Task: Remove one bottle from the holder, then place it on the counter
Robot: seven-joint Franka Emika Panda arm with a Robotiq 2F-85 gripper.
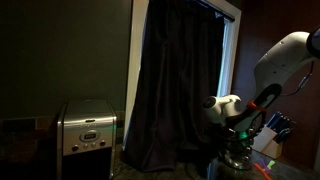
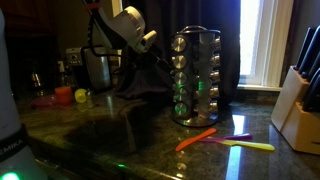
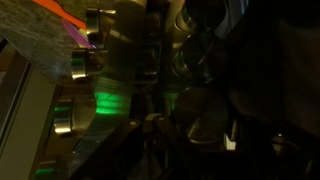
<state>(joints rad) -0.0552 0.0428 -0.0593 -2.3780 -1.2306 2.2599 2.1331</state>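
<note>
Black gripper (image 2: 157, 62) hangs close beside the round shiny wire holder (image 2: 195, 75), toward the back edge of the dark glossy surface (image 2: 95, 135), likely busy with one metal-capped bottle (image 2: 181, 62); whether the fingers are parted or closed is too dark to tell.

The robot arm (image 1: 285, 55) wears smooth, rounded, glossy white shells with dark bands at the joints, a thin red-orange stripe (image 1: 263, 100) near the wrist, and a dark, angular tool (image 2: 160, 68).

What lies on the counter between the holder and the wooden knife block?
A yellow utensil and an orange utensil lie there, seen in an exterior view.
</note>
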